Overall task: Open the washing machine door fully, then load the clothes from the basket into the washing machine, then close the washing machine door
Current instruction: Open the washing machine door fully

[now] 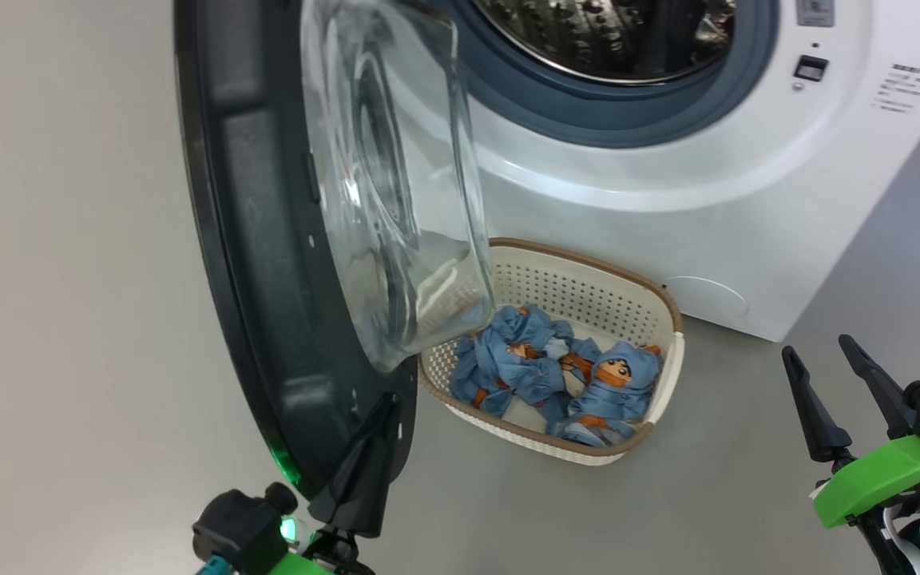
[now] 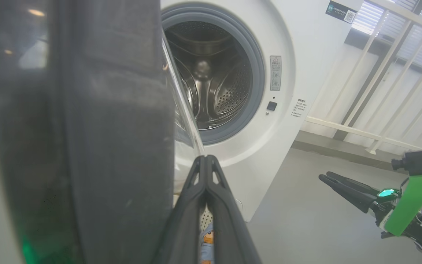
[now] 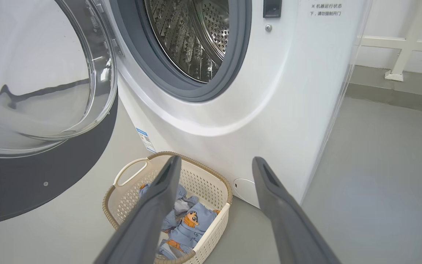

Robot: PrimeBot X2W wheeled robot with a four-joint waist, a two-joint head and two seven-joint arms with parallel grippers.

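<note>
Door open, loading not yet begun.
Nearest you, your left gripper [image 1: 386, 409] sits pinched shut at the lower edge of the washing machine door [image 1: 268, 239], and your right gripper [image 1: 818, 351] is spread and empty. Beyond, the clothes [image 1: 540, 367] all lie in the basket [image 1: 668, 307] before the washing machine [image 1: 668, 208], whose drum [image 3: 192, 36] is bare.

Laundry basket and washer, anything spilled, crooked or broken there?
Nothing stands out. The light blue cartoon-print clothes all lie inside the cream perforated plastic basket, upright on the grey floor before the white front-loading washing machine; its black-rimmed round glass door hangs open, unbroken.
</note>
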